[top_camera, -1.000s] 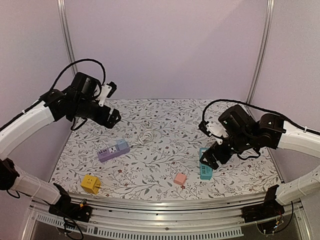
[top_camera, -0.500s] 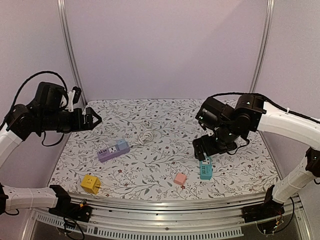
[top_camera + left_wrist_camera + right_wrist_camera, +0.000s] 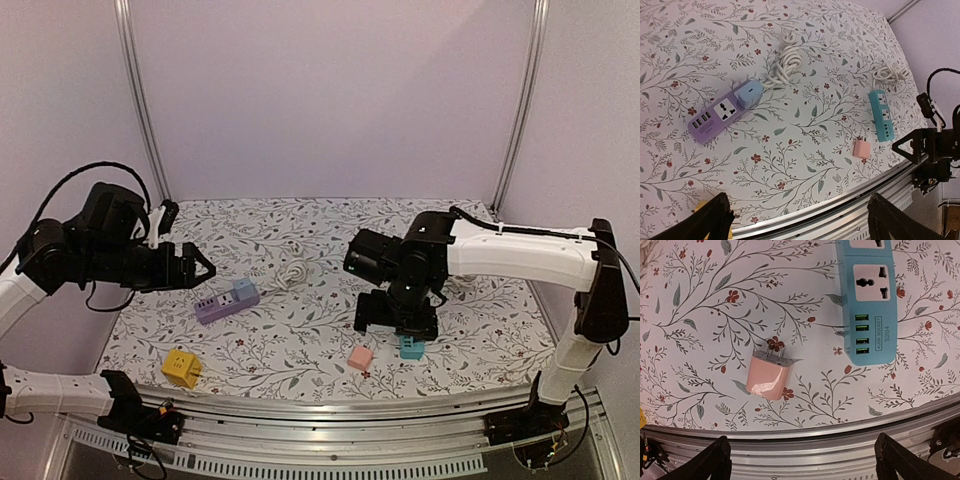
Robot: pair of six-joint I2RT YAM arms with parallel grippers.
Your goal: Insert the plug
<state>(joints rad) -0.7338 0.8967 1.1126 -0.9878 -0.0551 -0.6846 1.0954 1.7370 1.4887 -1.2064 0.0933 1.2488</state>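
The pink plug (image 3: 769,375) lies flat on the table (image 3: 320,225) near its front edge. Its two prongs point toward the far side, and nothing holds it. Just beside it, but not touching, is the teal power strip (image 3: 867,305), with a free universal socket facing up. The right jaws hang above the table, a little to the right of the plug. In the right wrist view they are spread wide, one tip at each lower corner, with nothing between them.

I judge this to be the approach to the pick: the plug has not yet been reached. Next I would lower the right arm (image 3: 500,245), centre the jaws over the plug's body and close across its flat sides. The prongs should stay clear of the grip so they can be turned down toward the socket.

The left arm (image 3: 60,260) hovers well off to the left over the table's side. The left jaws are also wide open and empty. They look toward the purple power strip (image 3: 722,112) with its white cord (image 3: 787,62). A yellow plug (image 3: 181,367) sits near the front left corner, well apart from all of this.
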